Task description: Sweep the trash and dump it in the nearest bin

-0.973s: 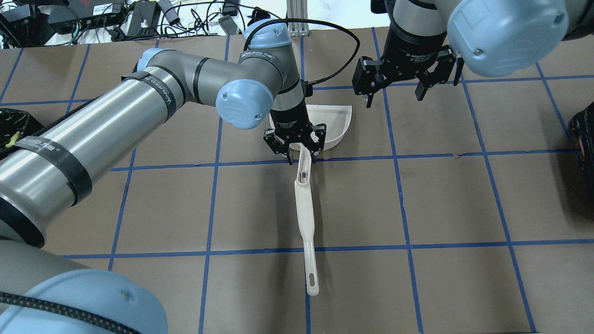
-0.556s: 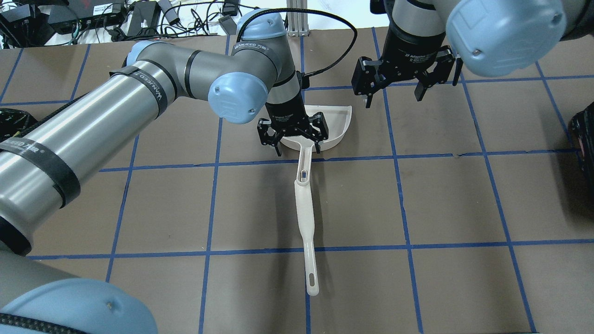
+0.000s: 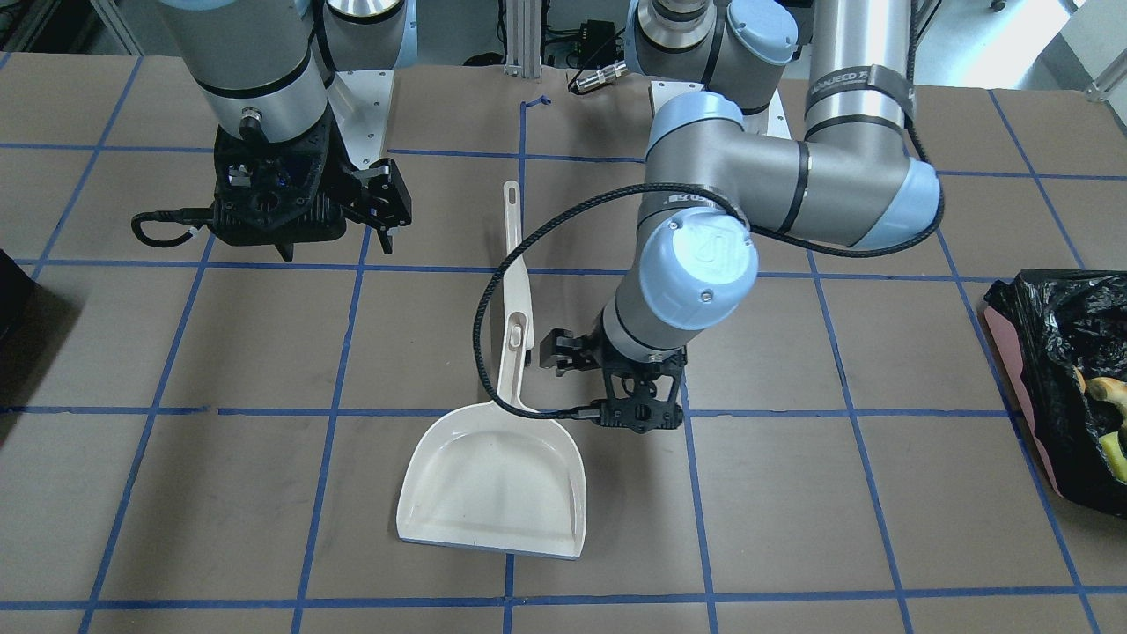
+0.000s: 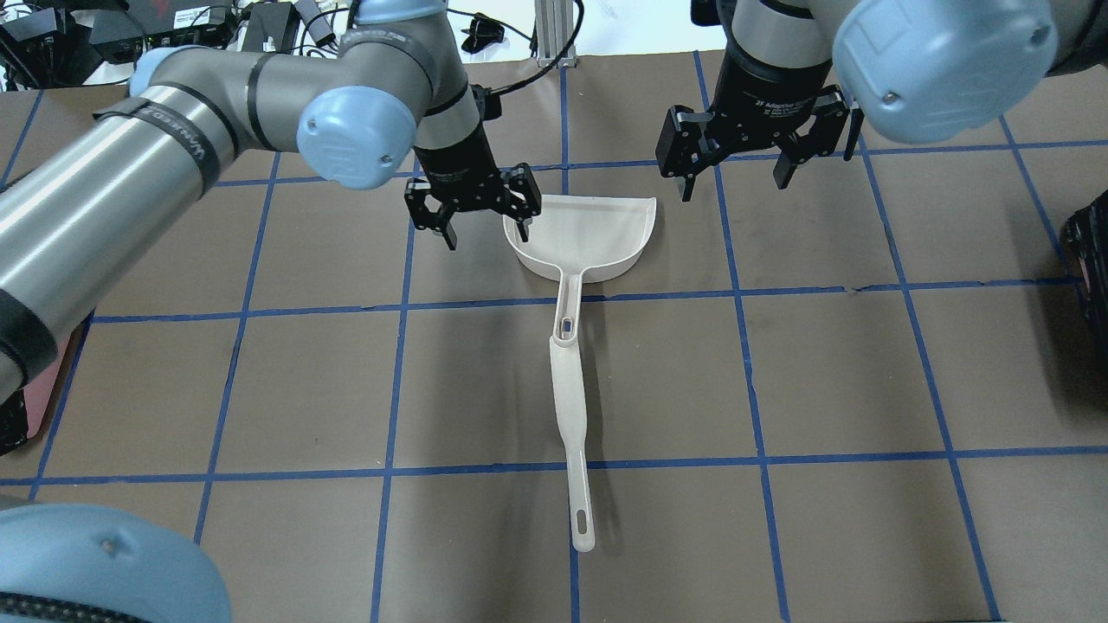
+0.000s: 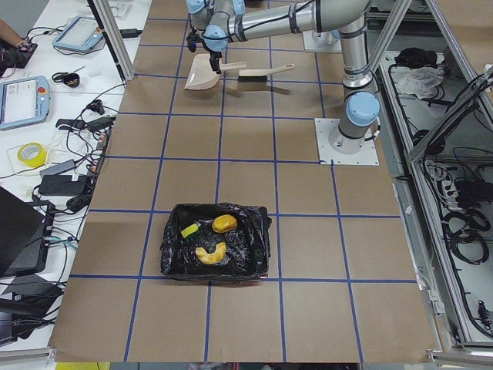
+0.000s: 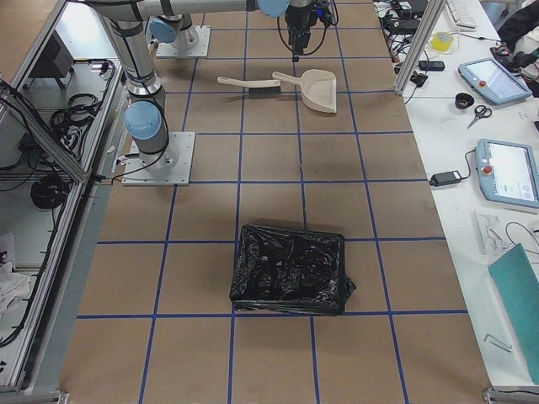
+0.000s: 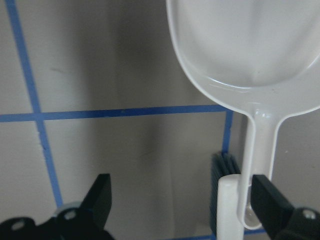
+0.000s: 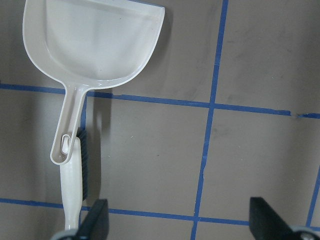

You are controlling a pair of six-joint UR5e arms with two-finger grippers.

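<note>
The trash lies in the bin [image 5: 254,254], a black-bag-lined container on my left: a bread roll [image 5: 225,223], a croissant [image 5: 209,251] and a yellow wedge [image 5: 189,230]. The bin also shows at the front-facing view's right edge [image 3: 1057,352]. A cream dustpan [image 4: 589,232] lies flat on the table with a cream brush [image 4: 571,415] at its handle. My left gripper [image 4: 474,221] is open and empty, just left of the pan's rim. My right gripper [image 4: 734,180] is open and empty, hovering beyond the pan's right corner.
A second black-bag-lined bin [image 6: 290,269] stands on my right and holds nothing that I can see; its edge shows in the overhead view [image 4: 1091,251]. Cables and devices lie past the table's far edge. Blue tape lines grid the brown table.
My left gripper, now opened wide, has moved from over the dustpan's handle to the far left, beside the pan. The pan, brush and right arm have not moved.
</note>
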